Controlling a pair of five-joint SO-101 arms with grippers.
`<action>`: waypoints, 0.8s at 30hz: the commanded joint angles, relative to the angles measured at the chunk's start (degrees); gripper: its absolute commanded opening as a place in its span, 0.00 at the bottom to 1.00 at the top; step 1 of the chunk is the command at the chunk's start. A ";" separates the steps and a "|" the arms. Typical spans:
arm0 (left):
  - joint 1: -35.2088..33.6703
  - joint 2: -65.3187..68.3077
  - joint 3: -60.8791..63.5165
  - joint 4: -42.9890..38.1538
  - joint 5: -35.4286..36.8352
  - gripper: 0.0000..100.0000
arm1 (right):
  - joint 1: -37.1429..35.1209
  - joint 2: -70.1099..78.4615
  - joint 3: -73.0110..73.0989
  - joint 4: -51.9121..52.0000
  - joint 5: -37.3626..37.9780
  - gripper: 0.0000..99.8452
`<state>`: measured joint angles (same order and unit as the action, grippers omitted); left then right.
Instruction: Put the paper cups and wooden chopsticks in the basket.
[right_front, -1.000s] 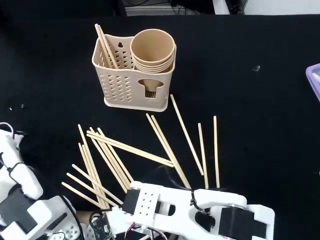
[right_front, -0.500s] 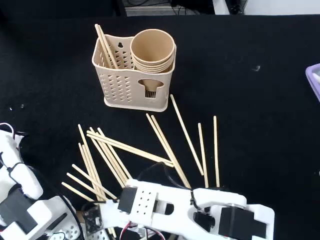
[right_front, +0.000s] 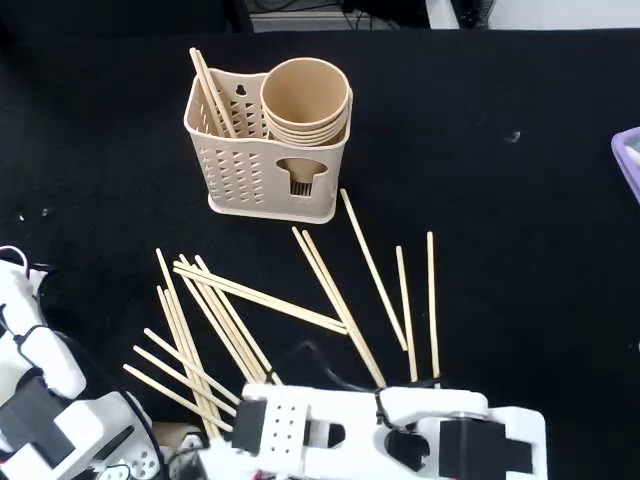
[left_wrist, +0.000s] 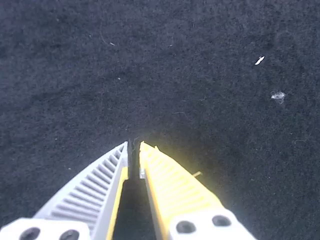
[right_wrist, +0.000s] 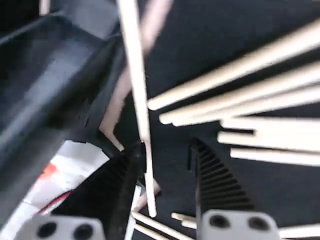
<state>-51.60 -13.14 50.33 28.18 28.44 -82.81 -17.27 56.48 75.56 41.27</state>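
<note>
Overhead, a beige perforated plastic basket (right_front: 265, 170) is seen with a stack of tan paper cups (right_front: 306, 95) already nested in it. Pale wooden chopsticks (right_front: 215, 315) are scattered on the black table (right_front: 520, 250) in front of the basket, toward the arms. At the left wrist, the left gripper (left_wrist: 134, 149) is pressed closed on nothing above the table. At the right wrist, the right gripper (right_wrist: 167, 150) is spread apart, and one chopstick (right_wrist: 135, 85) is found close along the dark finger (right_wrist: 117, 185), off-centre in the gap. If the jaws were closed there, the stick could be flicked aside or neighbouring sticks caught.
</note>
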 joint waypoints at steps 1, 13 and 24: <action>0.48 -1.23 -3.56 0.09 0.18 0.05 | -2.99 0.57 1.10 0.26 3.43 0.15; 0.31 -1.32 -3.56 0.09 0.18 0.05 | -6.68 0.66 5.85 -4.66 2.99 0.15; 0.22 -1.32 -3.56 0.35 0.18 0.05 | 2.11 0.13 8.48 -10.02 2.99 0.01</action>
<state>-51.60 -13.14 50.33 28.18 28.44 -82.11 -17.89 63.16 67.82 43.74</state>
